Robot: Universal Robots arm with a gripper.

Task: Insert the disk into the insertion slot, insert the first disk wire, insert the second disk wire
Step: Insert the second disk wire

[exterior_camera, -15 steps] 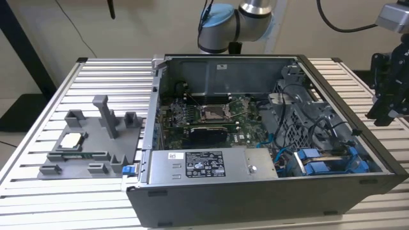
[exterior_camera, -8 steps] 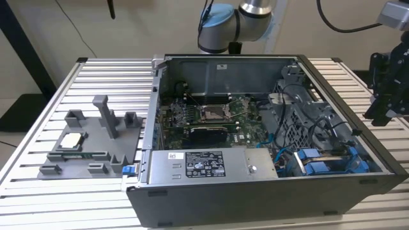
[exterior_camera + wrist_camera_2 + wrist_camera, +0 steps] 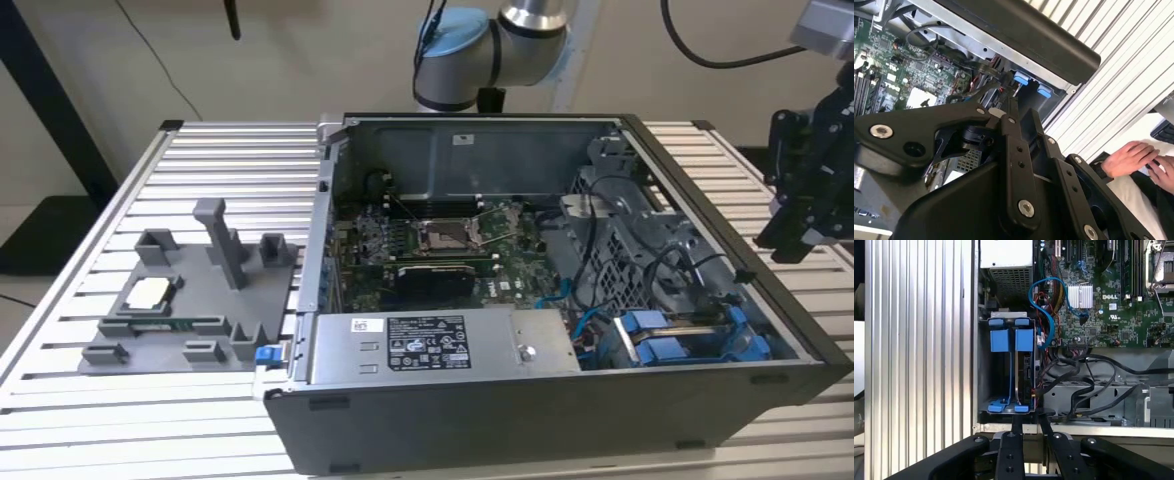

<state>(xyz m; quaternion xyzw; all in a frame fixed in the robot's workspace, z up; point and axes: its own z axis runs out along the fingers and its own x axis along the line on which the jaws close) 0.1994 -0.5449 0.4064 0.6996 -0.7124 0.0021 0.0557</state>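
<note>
The disk (image 3: 1025,374) stands on edge in the insertion slot of the drive cage (image 3: 985,365), held by its blue carrier (image 3: 1024,340). A second blue carrier (image 3: 999,340) sits beside it. In the exterior view the cage's blue carriers (image 3: 678,342) lie at the case's front corner on the exterior view's right. My gripper (image 3: 1029,416) hovers just outside the case wall in line with the disk, open by a narrow gap and holding nothing. It also shows raised beside the case (image 3: 790,245). A blue cable (image 3: 1045,305) and black cables (image 3: 1079,372) run next to the cage; their ends are hidden.
The open computer case (image 3: 534,420) lies on a slatted metal table (image 3: 214,170). A grey power-supply box (image 3: 441,345) sits along its front. A grey fixture (image 3: 187,300) stands at the exterior view's left. A person's hands (image 3: 1136,157) rest beyond the table edge.
</note>
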